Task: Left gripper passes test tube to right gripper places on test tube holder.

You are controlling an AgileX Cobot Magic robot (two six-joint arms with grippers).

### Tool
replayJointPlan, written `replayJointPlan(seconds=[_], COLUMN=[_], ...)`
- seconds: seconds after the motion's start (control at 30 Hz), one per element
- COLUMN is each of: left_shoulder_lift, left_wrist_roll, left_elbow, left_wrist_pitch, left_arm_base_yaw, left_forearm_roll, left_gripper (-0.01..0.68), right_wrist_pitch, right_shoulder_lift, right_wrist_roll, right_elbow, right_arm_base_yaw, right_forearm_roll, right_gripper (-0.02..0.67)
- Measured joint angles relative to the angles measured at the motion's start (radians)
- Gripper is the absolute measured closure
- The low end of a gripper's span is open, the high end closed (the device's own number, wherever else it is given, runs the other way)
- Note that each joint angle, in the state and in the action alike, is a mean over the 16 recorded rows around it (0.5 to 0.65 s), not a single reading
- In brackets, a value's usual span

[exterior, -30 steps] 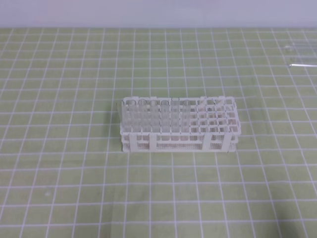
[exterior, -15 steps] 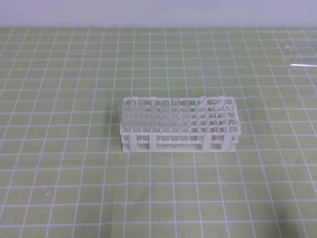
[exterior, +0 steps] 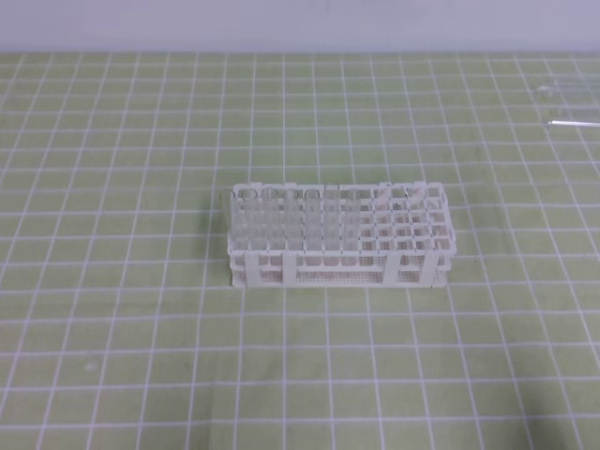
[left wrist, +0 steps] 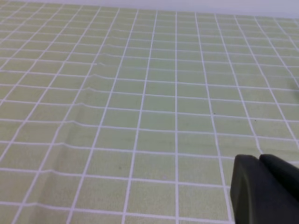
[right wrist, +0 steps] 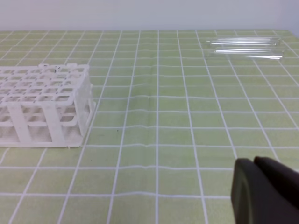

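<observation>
The white test tube holder (exterior: 412, 239) stands mid-table on the green grid mat, with several clear tubes upright in its left part. In the right wrist view the test tube holder (right wrist: 44, 105) is at the left. Loose clear test tubes (right wrist: 243, 46) lie on the mat at the far right; the high view shows these test tubes (exterior: 572, 122) near the right edge. Neither arm appears in the high view. My left gripper (left wrist: 258, 159) is shut and empty above bare mat. My right gripper (right wrist: 253, 162) is shut and empty, right of the holder and well short of the tubes.
The green mat (exterior: 141, 328) with white grid lines covers the table, with slight wrinkles in the mat (left wrist: 93, 93) in the left wrist view. A pale wall (exterior: 300, 23) runs along the far edge.
</observation>
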Motion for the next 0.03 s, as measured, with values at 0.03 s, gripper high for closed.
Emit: replayJointPlan(seconds=[0.03], left_shoulder_lift=[-0.001], left_wrist_roll=[0.0], left_elbow=[0.0], left_wrist_pitch=[0.0], left_arm_base_yaw=[0.0], left_forearm_roll=[0.0], left_gripper=[0.675], right_wrist_pitch=[0.0], right_shoulder_lift=[0.0], right_wrist_roll=[0.0], right_elbow=[0.0], right_arm_base_yaw=[0.0], right_forearm_roll=[0.0], right_gripper=[0.665])
